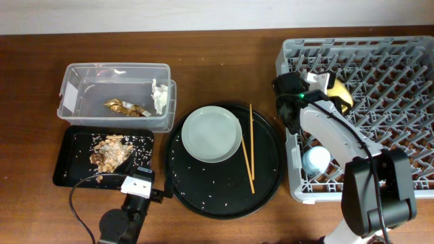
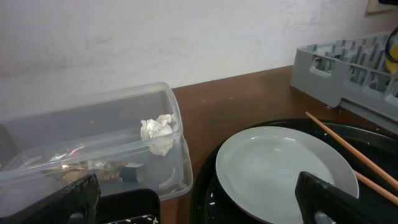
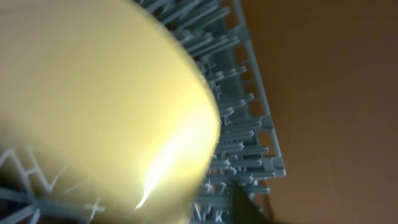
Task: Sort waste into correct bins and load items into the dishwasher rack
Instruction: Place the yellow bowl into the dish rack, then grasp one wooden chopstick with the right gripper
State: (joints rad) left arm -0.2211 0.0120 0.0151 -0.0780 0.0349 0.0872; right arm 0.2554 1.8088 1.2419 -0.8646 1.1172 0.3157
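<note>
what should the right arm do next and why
Probably ease the bowl down into the rack: it sits tilted at the right end effector, above the pegs, covering the left of the wrist view. Whether it's gripped isn't clear. Plate and chopsticks wait on the tray.

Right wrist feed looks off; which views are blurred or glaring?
Right wrist: the small yellow bowl covers the left of the frame, out of focus, with a glare streak; the grey plastic rack behind is sharper. Left wrist: sharp on the pale grey round plate. Overhead: sharp, evenly lit.
</note>
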